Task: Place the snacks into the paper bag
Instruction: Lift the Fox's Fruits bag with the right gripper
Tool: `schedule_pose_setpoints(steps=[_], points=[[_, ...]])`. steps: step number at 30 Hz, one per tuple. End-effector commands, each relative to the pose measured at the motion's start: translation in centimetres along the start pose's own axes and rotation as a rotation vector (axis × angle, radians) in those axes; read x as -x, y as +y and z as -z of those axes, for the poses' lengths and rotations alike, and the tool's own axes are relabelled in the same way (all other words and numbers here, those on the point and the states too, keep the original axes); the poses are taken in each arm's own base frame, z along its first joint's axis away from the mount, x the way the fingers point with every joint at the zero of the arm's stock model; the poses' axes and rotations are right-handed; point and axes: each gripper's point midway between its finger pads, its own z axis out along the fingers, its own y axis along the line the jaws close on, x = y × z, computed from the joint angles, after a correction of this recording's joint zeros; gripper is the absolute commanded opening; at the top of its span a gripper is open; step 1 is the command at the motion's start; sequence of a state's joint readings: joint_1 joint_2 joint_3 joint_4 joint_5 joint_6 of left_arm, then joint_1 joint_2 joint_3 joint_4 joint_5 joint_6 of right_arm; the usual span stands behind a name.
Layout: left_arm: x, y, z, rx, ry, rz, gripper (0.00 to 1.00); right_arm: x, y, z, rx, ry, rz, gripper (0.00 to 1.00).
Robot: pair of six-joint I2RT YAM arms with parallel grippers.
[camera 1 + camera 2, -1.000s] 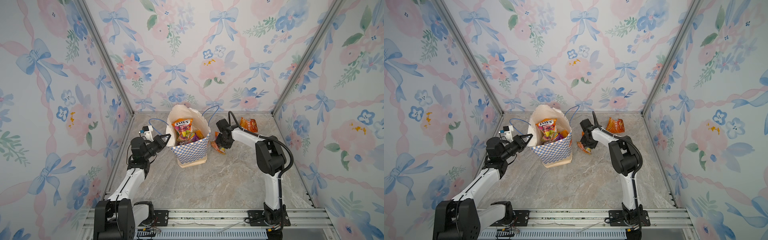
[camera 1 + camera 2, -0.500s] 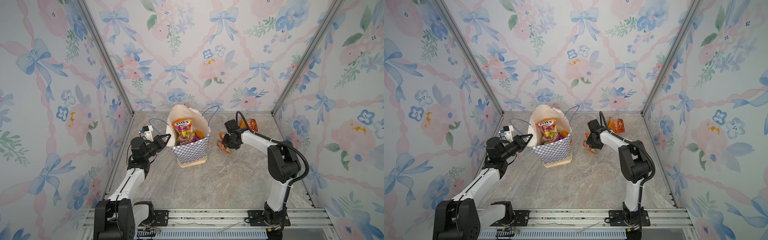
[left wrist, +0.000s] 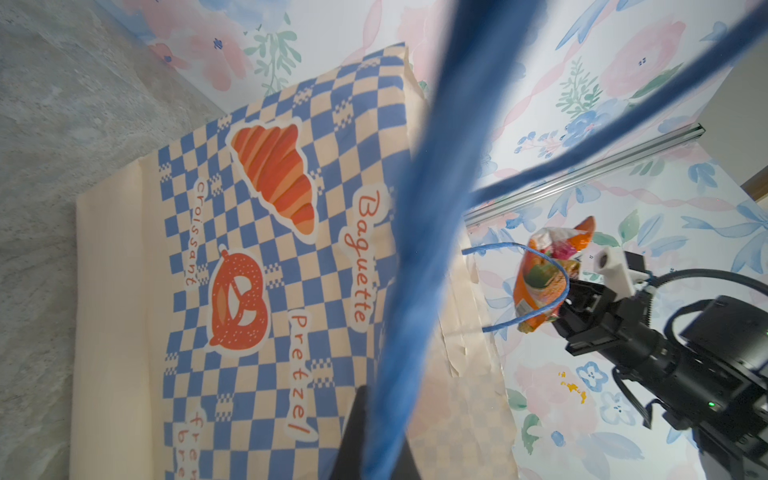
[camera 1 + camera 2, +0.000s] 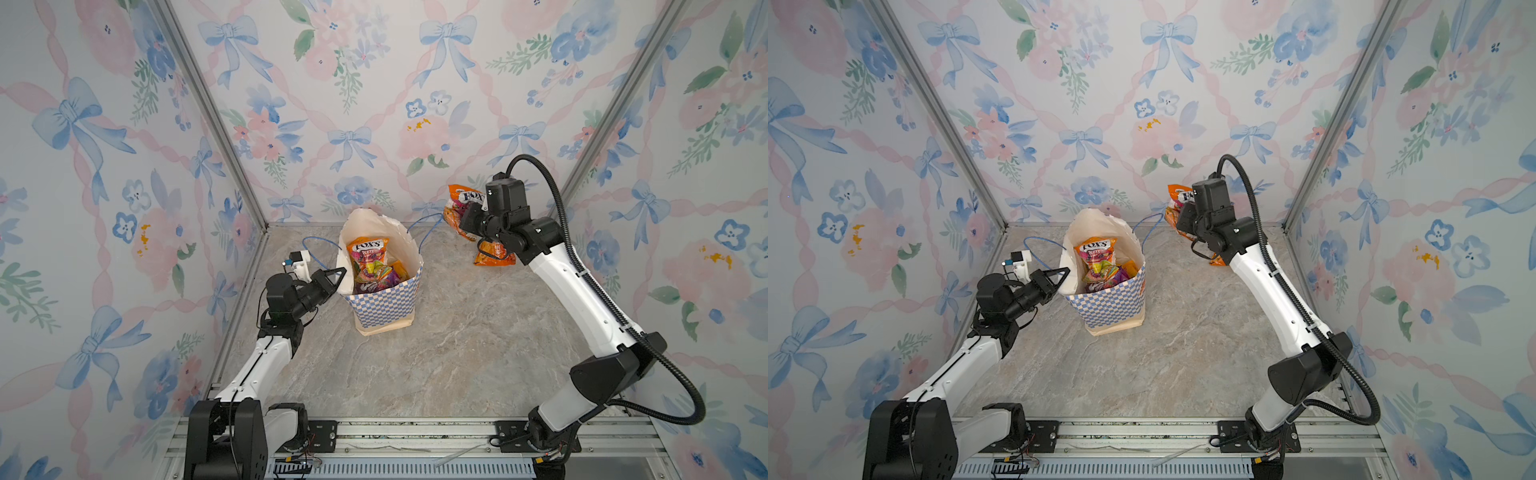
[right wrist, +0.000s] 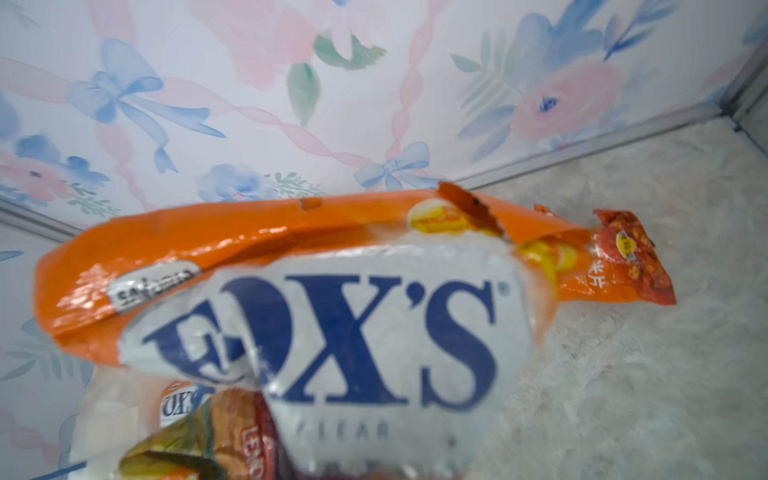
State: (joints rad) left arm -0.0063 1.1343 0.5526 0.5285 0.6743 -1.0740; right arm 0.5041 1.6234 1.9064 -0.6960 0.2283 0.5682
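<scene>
Only left wrist shows croissant (image 3: 274, 174) on paper bag (image 3: 116, 257).

You are looking down from the front in both top views, sharing the whole surface (image 4: 457, 353) and paper bag (image 4: 386, 305). Your left wrist camera is facing the bag's checkered side close up; the right is crowding a FOX'S packet (image 5: 353, 332).

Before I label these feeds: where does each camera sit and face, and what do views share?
Top views: high in front, looking down at paper bag, table; both arms show.
Left wrist: on left arm, facing bag's checkered side and the right gripper; own finger shows.
Right wrist: on right arm, facing its held FOX'S packet; own gripper hidden.
Shared: that packet appears in all.
</scene>
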Motion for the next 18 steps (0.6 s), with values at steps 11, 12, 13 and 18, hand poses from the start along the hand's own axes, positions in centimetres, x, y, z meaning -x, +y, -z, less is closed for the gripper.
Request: schedule_pose_setpoints(steps=[11, 12, 13, 18], points=[[-0.4, -1.9, -0.9, -0.052, 0.03, -0.018, 0.0, -0.4, 13.5, 4.4, 0.235, -0.119, 0.342, 0.0], [-0.4, -1.9, -0.9, -0.053, 0.032, -0.018, 0.0, -1.0, 14.2, 4.0, 0.25, -0.1, 0.361, 0.0], [-0.4, -1.9, -0.9, -0.054, 0.031, -0.02, 0.0, -1.5, 14.9, 3.7, 0.266, -0.084, 0.382, 0.0], [-0.5, -1.9, -0.9, -0.054, 0.029, -0.02, 0.0, -4.2, 16.8, 1.1, 0.262, -0.001, 0.448, 0.0]])
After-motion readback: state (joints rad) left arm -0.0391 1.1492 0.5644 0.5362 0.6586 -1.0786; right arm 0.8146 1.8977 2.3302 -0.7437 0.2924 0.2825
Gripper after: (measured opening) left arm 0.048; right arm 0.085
